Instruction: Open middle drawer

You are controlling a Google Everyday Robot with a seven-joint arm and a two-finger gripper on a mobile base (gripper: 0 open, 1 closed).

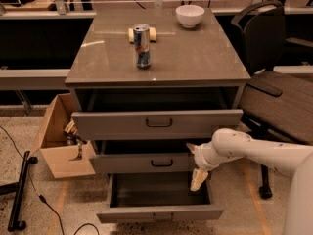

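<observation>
The middle drawer [132, 163] is the grey-brown second drawer of the cabinet, with a small dark bar handle [161, 163]. It stands pulled out a little, less than the drawers above and below it. My gripper [194, 163], on a white arm that comes in from the right, is at the drawer front's right end. It is open: one cream finger [198, 179] hangs below the front over the lowest drawer, and the other tip shows just above the front. It holds nothing.
The top drawer [156, 124] is partly out and the lowest drawer [159, 213] is out farthest. A can [142, 45] and a white bowl [190, 15] stand on the cabinet top. A cardboard box [58, 146] sits to the left and an office chair [274, 82] to the right.
</observation>
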